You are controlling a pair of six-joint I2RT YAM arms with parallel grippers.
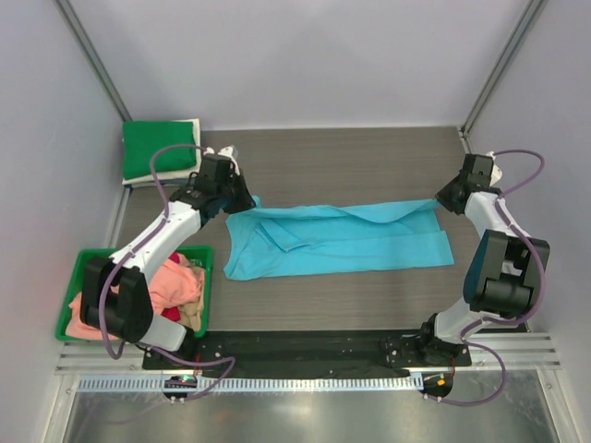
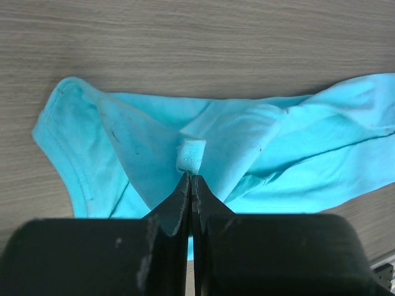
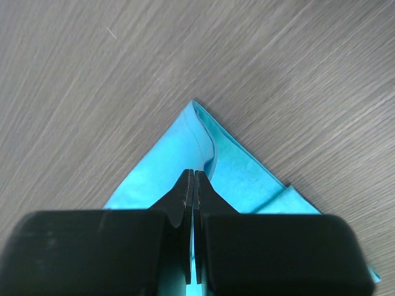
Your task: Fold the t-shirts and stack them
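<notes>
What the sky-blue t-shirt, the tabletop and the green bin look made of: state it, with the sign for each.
The sky-blue t-shirt: soft knit cloth, likely cotton, matte; it creases, drapes and shows stitched hems. The tabletop: grey-brown wood-grain surface, probably laminate, low sheen; streaked grain lines. The green bin: looks like rigid plastic, smooth; straight thin walls, even colour.

Grey wood-grain table (image 1: 351,157); pale lilac walls (image 1: 305,55); even light.
</notes>
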